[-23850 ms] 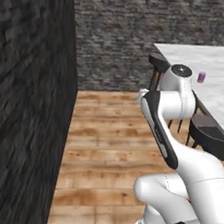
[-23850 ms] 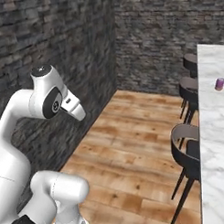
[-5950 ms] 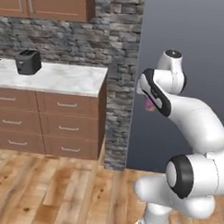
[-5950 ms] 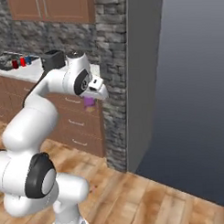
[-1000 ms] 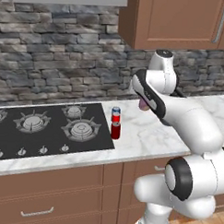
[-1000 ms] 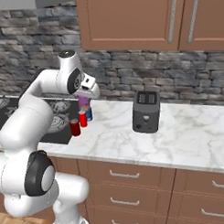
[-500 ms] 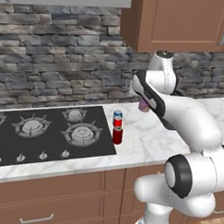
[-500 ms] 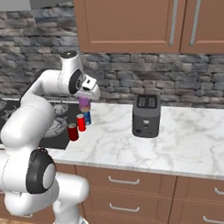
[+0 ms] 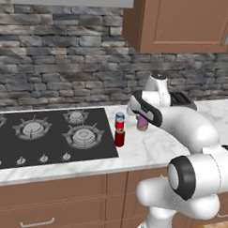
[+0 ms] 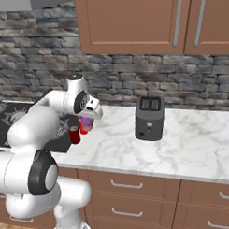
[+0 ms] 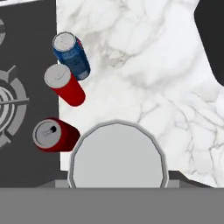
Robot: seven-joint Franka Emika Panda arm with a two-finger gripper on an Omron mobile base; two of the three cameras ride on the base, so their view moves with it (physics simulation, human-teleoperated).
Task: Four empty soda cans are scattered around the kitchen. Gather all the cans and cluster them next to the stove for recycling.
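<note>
Now fingers (image 9: 142, 122) clamp purple can (image 11: 118, 155) (upright); three cans (image 11: 64, 89) beside stove (image 9: 40, 136).

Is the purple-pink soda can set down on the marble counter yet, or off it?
Off it. The purple-pink soda can hangs in the gripper above the marble counter, beside the three cans standing by the black stove.

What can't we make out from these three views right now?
- Gripper fingertips: in the hand view the held purple-pink can's silver top covers them.
- Can bottom against the counter: contact not visible in the hand view; arm blocks part of the purple-pink can in both base views.
- Blue can: label too small in left base view.
- Stove: cut off at left edge.
</note>
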